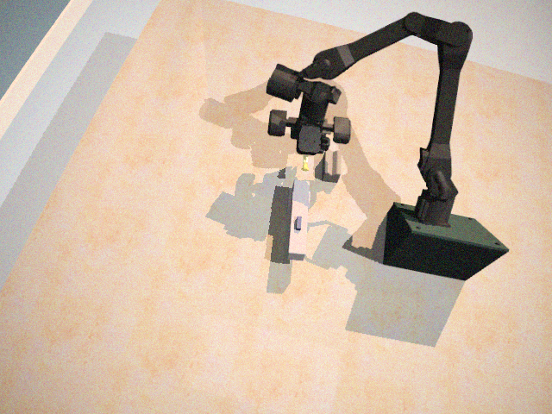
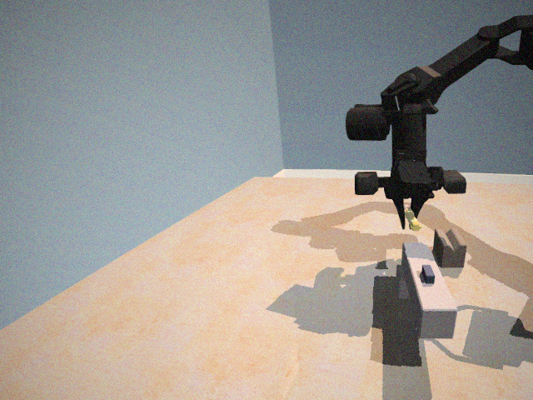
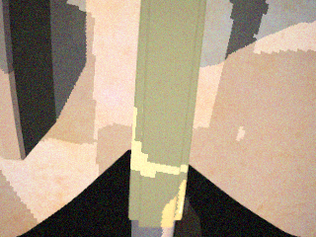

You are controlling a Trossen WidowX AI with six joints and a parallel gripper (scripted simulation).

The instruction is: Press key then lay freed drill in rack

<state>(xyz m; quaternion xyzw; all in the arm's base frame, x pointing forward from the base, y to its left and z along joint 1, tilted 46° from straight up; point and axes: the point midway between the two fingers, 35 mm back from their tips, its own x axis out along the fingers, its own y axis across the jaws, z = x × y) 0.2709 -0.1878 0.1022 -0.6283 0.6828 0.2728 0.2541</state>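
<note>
The yellow-green drill (image 1: 305, 164) (image 2: 413, 220) (image 3: 168, 99) is held above the table, out past the far end of the pale block (image 1: 298, 242) (image 2: 436, 299), with a small gap between them. My gripper (image 2: 409, 220) (image 3: 149, 160) is shut on the drill; the arm hides its fingertips in the top view. The dark blue key (image 1: 297, 222) (image 2: 426, 274) stands up from the block's top. The grey-brown rack (image 1: 330, 166) (image 2: 450, 253) (image 3: 30, 74) has a notched top. It stands to the right of the drill in the top and exterior views and at the left in the wrist view.
The dark green arm base (image 1: 445, 249) stands to the right in the top view. Shadows of the arm and block lie across the tabletop (image 1: 155, 311) (image 2: 171, 327). Walls (image 2: 129, 107) rise behind the table.
</note>
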